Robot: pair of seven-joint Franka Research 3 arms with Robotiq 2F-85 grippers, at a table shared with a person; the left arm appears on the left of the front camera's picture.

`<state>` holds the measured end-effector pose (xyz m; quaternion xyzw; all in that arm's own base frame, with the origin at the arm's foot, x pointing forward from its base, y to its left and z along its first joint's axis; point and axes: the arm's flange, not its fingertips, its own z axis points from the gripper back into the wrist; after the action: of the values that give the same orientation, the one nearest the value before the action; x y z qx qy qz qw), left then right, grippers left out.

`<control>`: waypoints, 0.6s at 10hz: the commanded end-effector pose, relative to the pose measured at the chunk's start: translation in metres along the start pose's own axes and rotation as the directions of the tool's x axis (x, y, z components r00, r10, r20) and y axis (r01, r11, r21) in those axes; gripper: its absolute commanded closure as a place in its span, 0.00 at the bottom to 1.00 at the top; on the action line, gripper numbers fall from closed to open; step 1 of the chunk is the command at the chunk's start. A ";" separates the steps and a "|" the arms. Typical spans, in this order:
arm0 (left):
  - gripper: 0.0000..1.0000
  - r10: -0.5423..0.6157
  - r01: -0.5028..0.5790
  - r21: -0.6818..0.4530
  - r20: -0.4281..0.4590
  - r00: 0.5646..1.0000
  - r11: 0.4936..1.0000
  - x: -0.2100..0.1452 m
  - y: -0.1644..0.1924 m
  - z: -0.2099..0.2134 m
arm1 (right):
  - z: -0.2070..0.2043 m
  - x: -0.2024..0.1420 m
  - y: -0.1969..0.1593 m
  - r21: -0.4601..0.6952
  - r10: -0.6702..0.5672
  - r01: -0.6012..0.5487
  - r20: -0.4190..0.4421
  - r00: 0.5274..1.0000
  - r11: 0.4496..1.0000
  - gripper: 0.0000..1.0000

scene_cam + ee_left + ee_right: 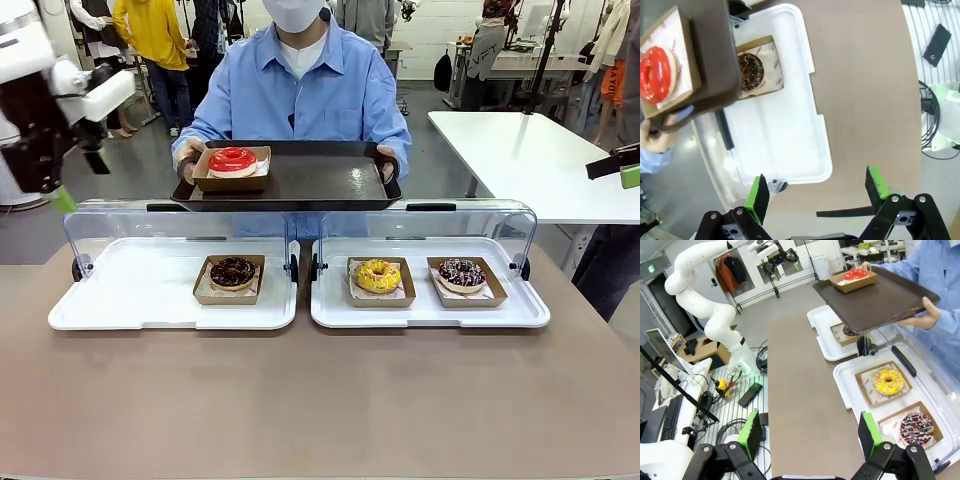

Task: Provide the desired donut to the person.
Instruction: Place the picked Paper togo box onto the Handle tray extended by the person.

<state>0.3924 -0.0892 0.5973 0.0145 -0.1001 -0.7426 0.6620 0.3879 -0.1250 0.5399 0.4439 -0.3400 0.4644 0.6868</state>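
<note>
So from where I'm sitting the handover looks pretty much done: the red donut [232, 159] sits in its little cardboard holder on the dark tray [320, 180] that the person [300, 100] holds with both hands over the far edge of the desk [320, 400]. The left gripper [817, 195] hangs high above the near end of the left white case [130, 300], fingers spread wide with nothing between them. The right gripper [809, 430] is off to the side, also wide open and empty. My guess is the red one is the pick, and what's left is for both arms to stay clear of the tray. If another is wanted, the reach has to go in under the raised clear lid and take a cardboard holder by its edge, not the icing. The chocolate donut [232, 271] sits in the left case with a bare spot beside it. The yellow donut [377, 275] and the dark sprinkled donut [461, 272] share the right white case [430, 312]. The desk top is plain brown, smooth and flat. Behind it there's a lab-type room with a white table [520, 150] and a bystander in a yellow top [150, 30].
</note>
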 end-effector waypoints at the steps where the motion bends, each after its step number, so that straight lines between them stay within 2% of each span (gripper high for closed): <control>1: 0.00 -0.006 0.005 0.036 0.038 0.999 0.999 -0.011 -0.016 -0.006 | 0.000 0.000 0.000 0.004 0.002 -0.002 0.006 1.000 1.000 0.00; 3: 0.00 0.039 -0.040 0.026 0.048 0.998 0.999 -0.028 -0.023 -0.009 | 0.000 0.000 0.000 0.004 0.002 -0.002 0.006 1.000 1.000 0.00; 5: 0.00 0.043 -0.044 0.024 0.011 0.999 0.999 -0.033 -0.022 -0.010 | 0.000 0.000 0.000 0.004 0.002 -0.002 0.006 1.000 1.000 0.00; 6: 0.00 0.048 -0.048 0.012 0.028 0.998 0.999 -0.031 -0.022 -0.005 | 0.000 0.000 0.000 0.004 0.002 -0.002 0.006 1.000 1.000 0.00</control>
<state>0.3760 -0.0555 0.5838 0.0056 -0.1130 -0.7250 0.6794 0.3879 -0.1250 0.5399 0.4439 -0.3400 0.4644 0.6868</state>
